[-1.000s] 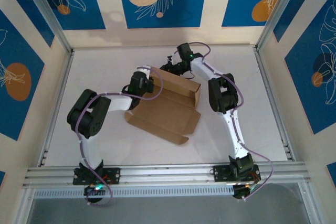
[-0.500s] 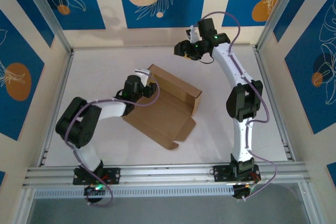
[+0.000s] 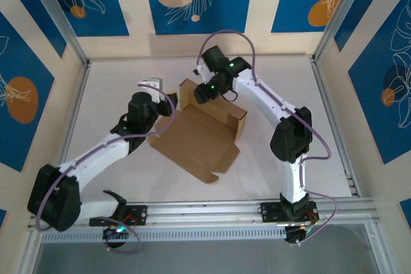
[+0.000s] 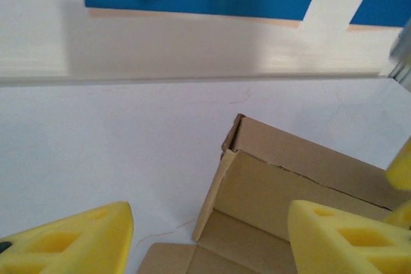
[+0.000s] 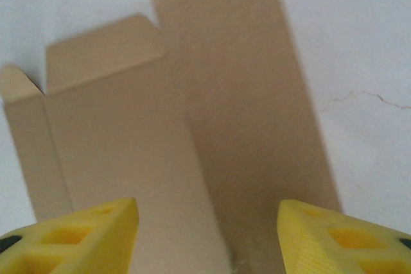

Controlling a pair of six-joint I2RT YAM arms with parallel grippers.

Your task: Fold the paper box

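On table (image 3: pixel 321 133) centre, paper box (image 3: pixel 199 139): near panel flat, far wall and left end flap upright. Just left of its far corner, left jaws wide apart, gripping nothing. Over far wall, right jaws wide apart, empty.

left arm (image 3: pixel 96 152) stretched forward, left fingers (image 4: pixel 70 242) apart; right arm (image 3: pixel 266 97) bent inward, right fingers (image 5: pixel 334 235) apart

right hand (image 5: pixel 207 222) spread wide, yellow fingers (image 5: pixel 83 232) above paper box (image 5: pixel 192 126), white table (image 5: pixel 359 62) beneath
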